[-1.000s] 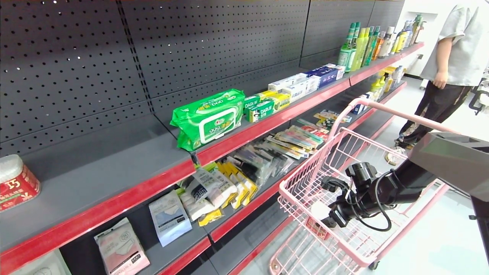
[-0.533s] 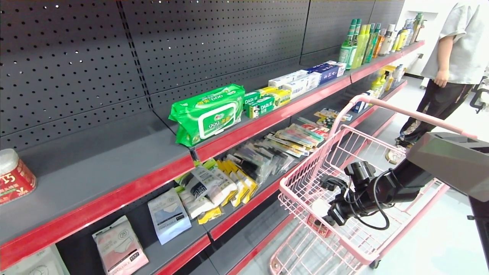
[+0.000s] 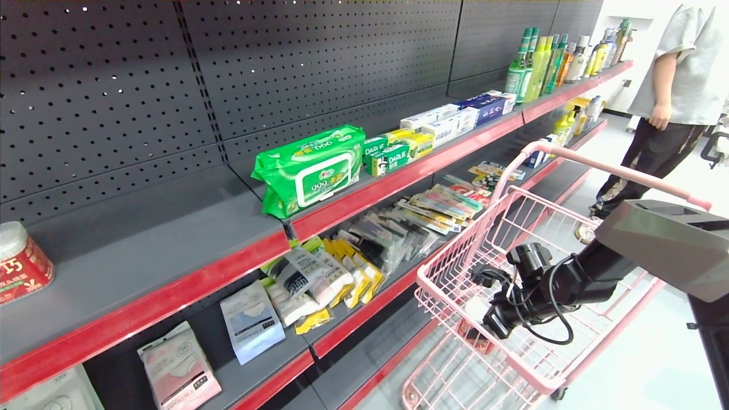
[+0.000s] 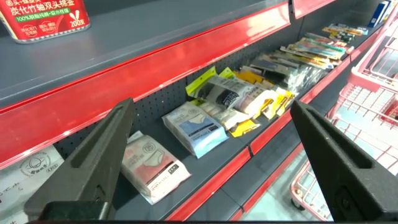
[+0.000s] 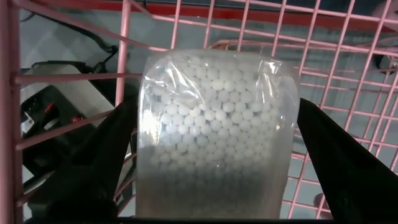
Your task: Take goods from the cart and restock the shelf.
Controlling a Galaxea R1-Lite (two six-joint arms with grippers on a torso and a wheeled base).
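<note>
One pink wire cart stands beside the shelf, and the right gripper is down inside it. Its two fingers are spread wide on opposite sides of a single clear pack of small white balls, so the gripper is open around that pack, which stands upright against the cart's wire wall. The left gripper is released, its two fingers spread wide with nothing between them, facing the lower shelf.

On the top shelf there is one green wipes pack lying on its back at the front edge. One round red-labelled pack sits well apart from it at the near end. Beyond the wipes come a cluster of green and yellow boxes, then white and blue boxes, then a row of bottles. On the lower shelf two flat pouches lie side by side, one pink and one pale blue.

The red-labelled pack is cut off by the picture's edge. The boxes overlap too much to count, and the bottles are too far off. The hanging packets and fanned toothbrush cards on the lower shelf overlap and cannot be counted. The clear pack's bottom is out of frame.
</note>
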